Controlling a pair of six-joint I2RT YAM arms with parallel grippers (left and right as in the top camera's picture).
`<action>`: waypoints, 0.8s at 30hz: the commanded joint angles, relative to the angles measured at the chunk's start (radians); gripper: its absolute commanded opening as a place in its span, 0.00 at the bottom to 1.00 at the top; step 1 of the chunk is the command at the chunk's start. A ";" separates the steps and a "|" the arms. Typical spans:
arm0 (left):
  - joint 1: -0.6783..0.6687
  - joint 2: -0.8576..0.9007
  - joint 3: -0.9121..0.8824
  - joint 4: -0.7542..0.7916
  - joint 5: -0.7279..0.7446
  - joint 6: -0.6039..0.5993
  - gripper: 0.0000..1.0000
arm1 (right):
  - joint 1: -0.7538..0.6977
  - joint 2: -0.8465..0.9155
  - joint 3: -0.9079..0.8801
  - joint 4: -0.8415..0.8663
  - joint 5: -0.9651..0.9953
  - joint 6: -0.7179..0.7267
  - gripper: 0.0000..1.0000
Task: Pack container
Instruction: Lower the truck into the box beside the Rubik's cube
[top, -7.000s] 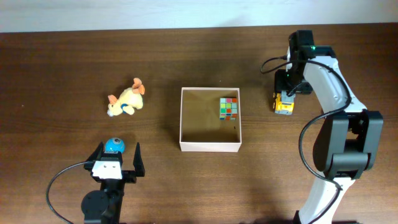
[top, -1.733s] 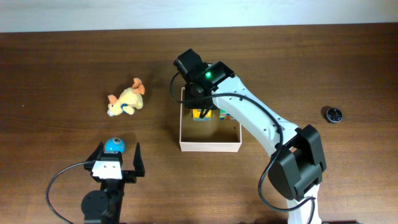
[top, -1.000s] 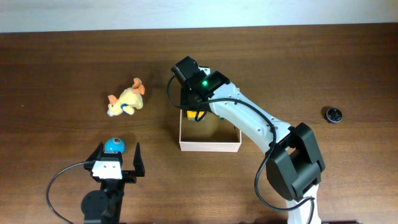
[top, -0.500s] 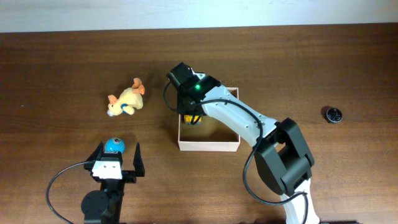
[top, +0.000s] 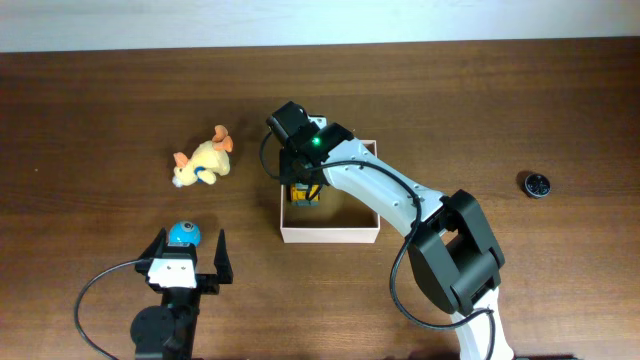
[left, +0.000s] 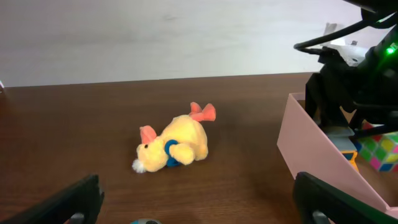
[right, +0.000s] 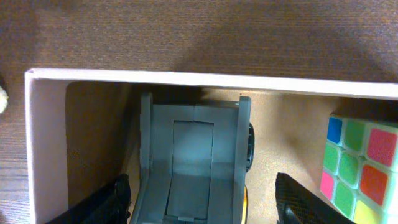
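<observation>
Nearest, left of the square white-walled, tan-lined cardboard container (top: 330, 235), the left gripper (top: 187, 262) is held wide apart and empty, with one round blue toy (top: 183, 234) just beyond it. Bare wood is seen around all four container walls. At its far-left inside corner the right gripper (right: 198, 208) is parted, set either side of one grey-and-yellow toy truck (right: 189, 155) without clamping it. The truck is largely hidden overhead by the arm. One multicoloured cube (right: 360, 165) is cropped beside it. One yellow plush animal (top: 203, 162) lies left, one indistinct black disc (top: 538, 184) far right.

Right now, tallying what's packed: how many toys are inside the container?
2. A yellow toy truck sits in the container's far-left corner as seen from overhead; a multicoloured cube lies beside it. The right arm may hide more.
</observation>
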 joint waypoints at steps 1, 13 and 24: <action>0.005 -0.008 -0.007 0.003 0.004 0.016 0.99 | 0.008 -0.006 -0.002 -0.013 0.002 -0.027 0.69; 0.005 -0.008 -0.007 0.003 0.004 0.016 0.99 | 0.008 -0.121 0.063 -0.155 -0.003 -0.132 0.72; 0.005 -0.008 -0.007 0.003 0.004 0.016 0.99 | 0.005 -0.147 0.069 -0.272 0.114 -0.158 0.72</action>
